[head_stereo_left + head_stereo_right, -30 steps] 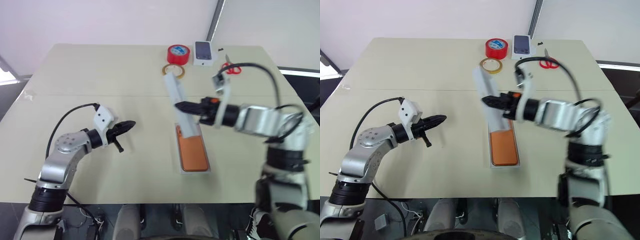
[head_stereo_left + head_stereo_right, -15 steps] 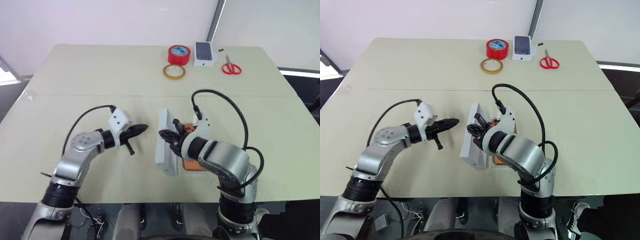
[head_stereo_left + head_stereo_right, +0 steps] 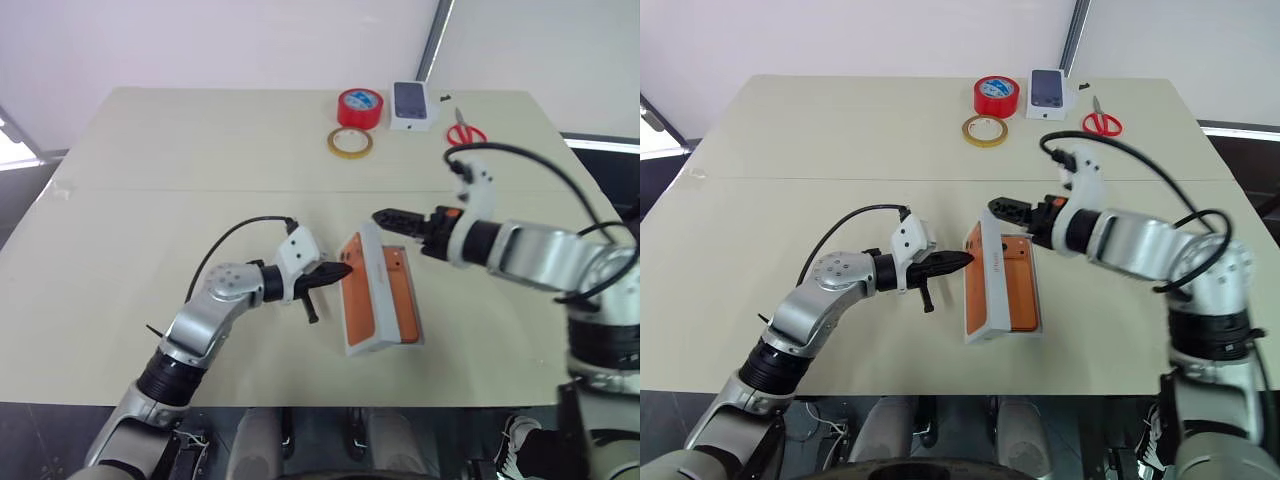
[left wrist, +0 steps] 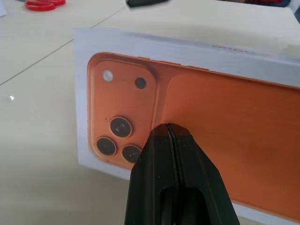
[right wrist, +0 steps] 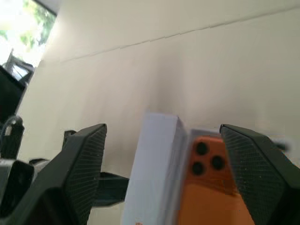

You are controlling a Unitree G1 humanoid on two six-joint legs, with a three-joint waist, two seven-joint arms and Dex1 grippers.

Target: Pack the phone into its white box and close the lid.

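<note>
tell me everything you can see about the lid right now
The lid is a shallow white cardboard cover with an orange phone and its camera lenses printed on the outer face. It stands tilted on its long edge along the left side of the white box, partly over the phone. The shut left gripper is at its printed face; the open right gripper hangs above it.

Beige table (image 3: 200, 150), red tape roll (image 3: 358, 107) at the far edge, tan tape ring (image 3: 349, 143) just in front of it, small white box (image 3: 412, 105) beside the roll, red scissors (image 3: 463, 131) further right
</note>
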